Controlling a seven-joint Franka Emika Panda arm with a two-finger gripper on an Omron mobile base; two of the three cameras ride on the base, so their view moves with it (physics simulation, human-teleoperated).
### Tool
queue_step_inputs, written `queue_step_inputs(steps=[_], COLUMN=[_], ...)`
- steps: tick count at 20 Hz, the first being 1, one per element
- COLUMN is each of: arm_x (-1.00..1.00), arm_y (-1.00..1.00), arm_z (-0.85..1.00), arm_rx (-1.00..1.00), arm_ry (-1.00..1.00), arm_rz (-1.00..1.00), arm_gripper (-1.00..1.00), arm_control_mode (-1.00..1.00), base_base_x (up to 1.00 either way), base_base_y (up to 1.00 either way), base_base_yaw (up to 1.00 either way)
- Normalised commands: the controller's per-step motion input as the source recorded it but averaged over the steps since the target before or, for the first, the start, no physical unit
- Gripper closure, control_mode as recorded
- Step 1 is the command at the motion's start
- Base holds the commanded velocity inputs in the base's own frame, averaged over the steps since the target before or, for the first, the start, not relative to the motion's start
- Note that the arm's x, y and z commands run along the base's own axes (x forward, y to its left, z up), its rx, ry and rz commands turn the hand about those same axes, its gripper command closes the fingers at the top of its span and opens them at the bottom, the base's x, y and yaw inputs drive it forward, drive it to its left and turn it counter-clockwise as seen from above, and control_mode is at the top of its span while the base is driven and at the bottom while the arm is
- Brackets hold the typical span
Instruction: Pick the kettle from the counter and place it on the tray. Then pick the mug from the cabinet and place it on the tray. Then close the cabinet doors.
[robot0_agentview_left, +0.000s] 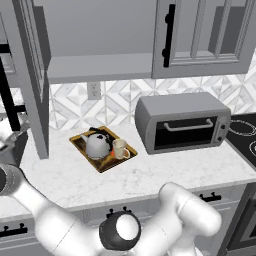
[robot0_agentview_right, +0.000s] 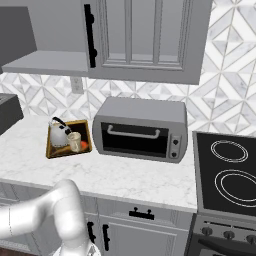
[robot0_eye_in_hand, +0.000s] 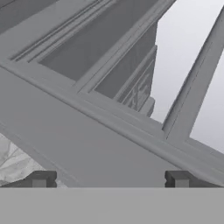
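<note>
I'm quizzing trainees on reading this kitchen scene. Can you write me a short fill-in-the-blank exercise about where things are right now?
1. The kettle and the mug both stand on the ____.
2. The tray lies on the marble ____.
3. The left cabinet door stands ____.
4. Right of the tray sits a grey ____.

Missing words: tray; counter; open; toaster oven

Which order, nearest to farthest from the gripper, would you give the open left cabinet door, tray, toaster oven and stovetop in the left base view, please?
1. Left cabinet door, far left, right at the gripper.
2. Tray, centre-left on the counter.
3. Toaster oven, right of the tray.
4. Stovetop, far right.
</note>
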Motion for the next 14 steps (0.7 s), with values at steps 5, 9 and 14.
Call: queue_step_inputs(steps=[5, 9, 14], arm_x=[0.12, 0.33, 0.58], arm_y=[-1.0, -1.0, -0.96], arm_z=[0.0, 0.0, 0.07], arm_rx=[0.05, 0.08, 0.1], arm_ry=[0.01, 0.0, 0.0], arm_rz=[0.01, 0.08, 0.16], arm_gripper=[-1.0, -1.0, -1.0], arm_control_mode=[-1.0, -1.0, -1.0], base_base_x=[0.0, 0.0, 0.0], base_base_y=[0.0, 0.0, 0.0], base_base_yaw=[0.0, 0.0, 0.0])
